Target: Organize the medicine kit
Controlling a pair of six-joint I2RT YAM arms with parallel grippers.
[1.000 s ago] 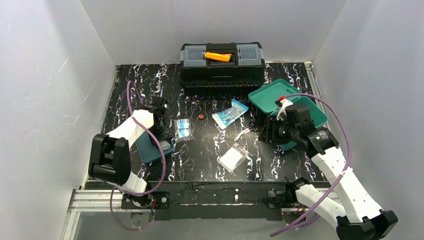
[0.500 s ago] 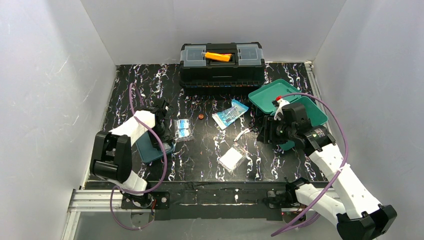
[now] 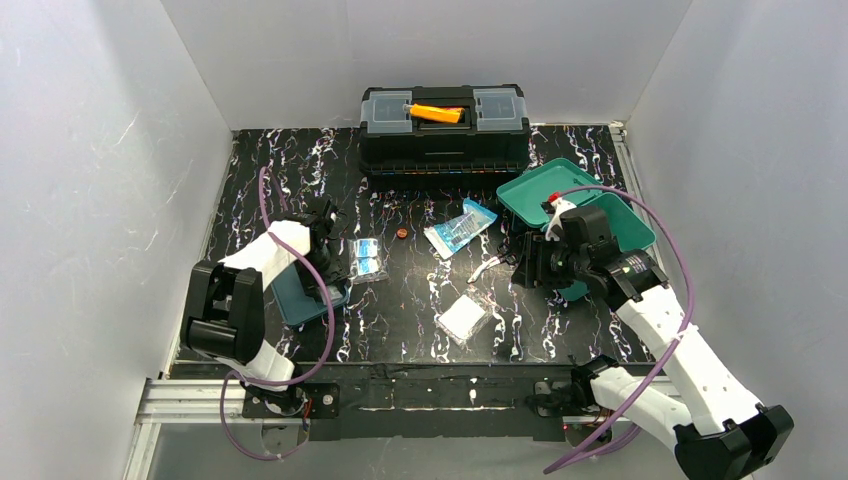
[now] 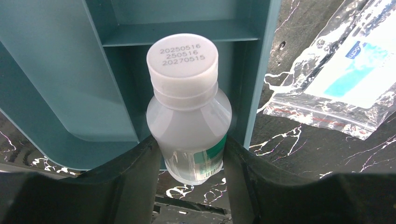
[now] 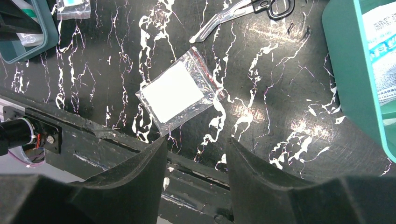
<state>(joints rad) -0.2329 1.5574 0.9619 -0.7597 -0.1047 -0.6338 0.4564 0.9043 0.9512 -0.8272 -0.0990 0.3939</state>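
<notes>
The left gripper [image 4: 189, 151] has its jaws snug against both sides of a small clear plastic bottle with a white screw cap [image 4: 187, 116], so it looks like a proper grip. The bottle is at the narrow end slot of the dark teal divided plastic tray [image 4: 70, 70]. Its long axis runs straight out from the gripper, cap end nearest the wrist camera. Can't tell if it's resting on the slot floor.

That tray sits on the left of the black marbled table [image 5: 280, 102], well apart from the teal-green plastic medicine kit box [image 3: 540, 190], which lies open beside the right arm. So the right arm is nearer the box and the left arm is nearer the tray.

The right gripper [image 5: 196, 142] is spread with nothing in it, hovering near a clear bag with a white square pad [image 5: 175, 95].

Readable stuff: the cap says 20250516 / 250516 / 20270515. The bottle's green label can't be read.
</notes>
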